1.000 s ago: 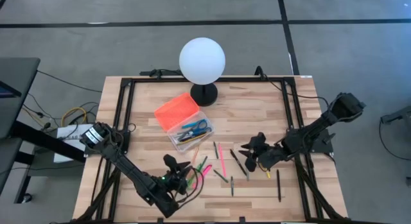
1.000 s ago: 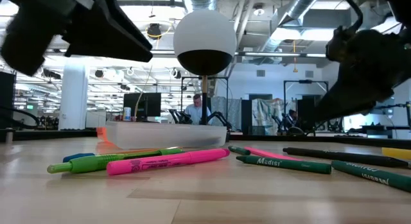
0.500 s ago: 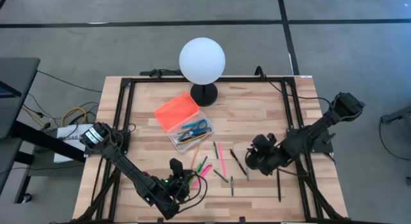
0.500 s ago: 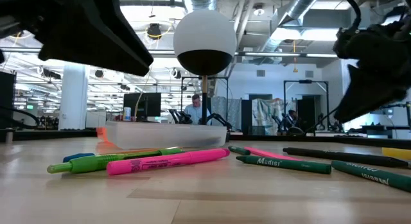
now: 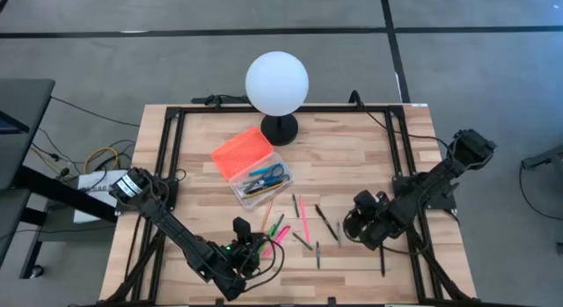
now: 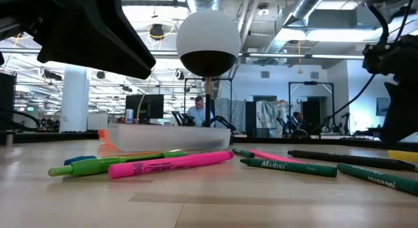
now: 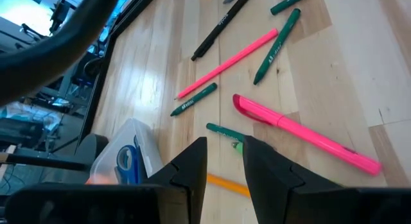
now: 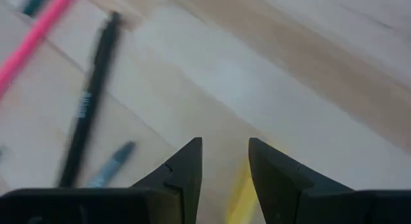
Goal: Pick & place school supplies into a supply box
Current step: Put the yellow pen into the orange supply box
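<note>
Between the right pincer's [image 8: 225,163] parted, empty fingers, its wrist view shows a yellow pen [image 8: 243,197].

supply box [image 5: 249,165] before lamp [image 5: 277,84]; pens [image 5: 303,221] right of box.

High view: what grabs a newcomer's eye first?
The white globe lamp at the table's far edge, then the supply box just in front of it, its orange lid open and blue scissors inside. Nearer the front edge, pens and markers lie scattered between the two arms.
</note>
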Controlling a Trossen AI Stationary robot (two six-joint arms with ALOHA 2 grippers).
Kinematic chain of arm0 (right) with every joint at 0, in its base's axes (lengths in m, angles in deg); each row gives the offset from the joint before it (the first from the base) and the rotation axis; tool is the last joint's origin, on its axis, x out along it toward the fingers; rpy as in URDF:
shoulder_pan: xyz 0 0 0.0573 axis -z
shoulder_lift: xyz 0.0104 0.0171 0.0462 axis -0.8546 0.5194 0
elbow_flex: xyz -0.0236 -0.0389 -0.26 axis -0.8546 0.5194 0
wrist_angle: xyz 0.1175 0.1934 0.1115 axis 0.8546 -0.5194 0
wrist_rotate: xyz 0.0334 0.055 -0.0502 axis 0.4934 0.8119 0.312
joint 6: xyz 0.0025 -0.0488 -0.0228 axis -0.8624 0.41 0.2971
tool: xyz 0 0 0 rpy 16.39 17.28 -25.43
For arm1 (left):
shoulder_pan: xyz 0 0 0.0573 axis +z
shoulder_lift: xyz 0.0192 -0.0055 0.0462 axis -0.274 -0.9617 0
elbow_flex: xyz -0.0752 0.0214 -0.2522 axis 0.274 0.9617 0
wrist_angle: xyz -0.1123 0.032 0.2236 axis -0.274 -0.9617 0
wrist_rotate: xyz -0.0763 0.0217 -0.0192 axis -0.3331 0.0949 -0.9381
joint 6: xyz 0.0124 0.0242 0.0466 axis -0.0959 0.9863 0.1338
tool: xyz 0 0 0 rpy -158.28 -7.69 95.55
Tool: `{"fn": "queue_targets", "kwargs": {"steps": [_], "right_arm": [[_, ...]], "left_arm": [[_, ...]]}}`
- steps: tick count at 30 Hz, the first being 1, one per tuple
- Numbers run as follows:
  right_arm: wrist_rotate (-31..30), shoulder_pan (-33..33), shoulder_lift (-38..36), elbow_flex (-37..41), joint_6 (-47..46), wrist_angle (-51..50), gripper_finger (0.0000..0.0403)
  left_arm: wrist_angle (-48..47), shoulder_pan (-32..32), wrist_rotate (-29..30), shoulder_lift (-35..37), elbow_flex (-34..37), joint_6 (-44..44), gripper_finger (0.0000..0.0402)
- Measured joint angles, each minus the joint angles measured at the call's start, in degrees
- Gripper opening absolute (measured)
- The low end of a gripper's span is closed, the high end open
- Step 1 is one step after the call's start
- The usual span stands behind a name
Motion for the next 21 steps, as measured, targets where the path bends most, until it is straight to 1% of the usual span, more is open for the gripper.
{"fn": "queue_targets", "kwargs": {"steps": [4,7,14,21], "right_arm": [[1.3,0.0,2.1,-3.1,-3.1,-7.4,0.0118],[3.0,0.0,4.2,-5.3,-3.8,-10.1,0.0118],[9.4,-0.3,9.4,-6.9,-3.9,-9.8,0.0118],[11.1,-1.4,11.3,-7.1,-4.9,-9.1,0.0118]], "left_arm": [[0.0,0.3,0.0,0.0,0.0,0.0,0.0095],[-0.1,0.7,0.0,0.0,0.0,-0.2,0.0095],[-0.2,1.1,-0.7,0.0,0.0,-0.7,0.0095],[-0.1,1.1,-0.7,0.0,0.0,-0.8,0.0095]]}}
